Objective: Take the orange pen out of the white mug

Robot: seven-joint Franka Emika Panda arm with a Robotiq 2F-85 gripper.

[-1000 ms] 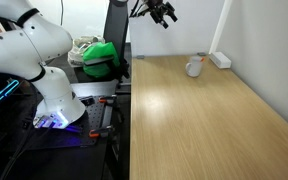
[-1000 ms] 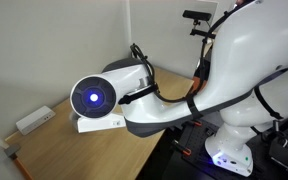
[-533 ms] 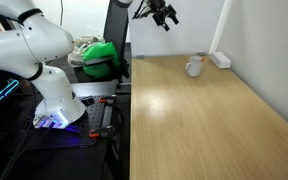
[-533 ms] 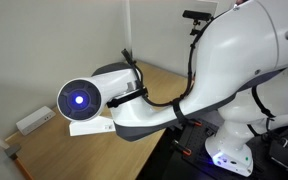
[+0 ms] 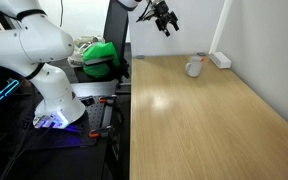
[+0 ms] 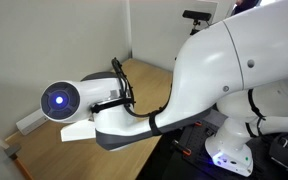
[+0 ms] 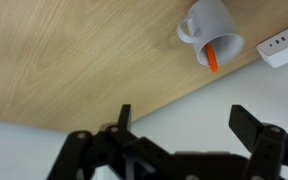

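Note:
The white mug (image 5: 194, 67) stands near the far end of the wooden table (image 5: 204, 120), beside the wall. In the wrist view the mug (image 7: 212, 28) is at the top right with the orange pen (image 7: 213, 58) sticking out of its mouth. My gripper (image 5: 165, 16) hangs high in the air, well away from the mug, above the table's far edge. In the wrist view my gripper (image 7: 189, 120) is open and empty, its two dark fingers (image 7: 252, 127) wide apart. The pen's orange end can just be made out in an exterior view.
A flat white block lies by the wall next to the mug; it also shows in the wrist view (image 7: 284, 48). A green object (image 5: 101, 57) sits beside the table. The arm's body (image 6: 184, 90) fills an exterior view.
The gripper has shifted slightly in the air above the table's far edge. The arm has swung, its joint end moving left in an exterior view. The mug and pen have not moved.

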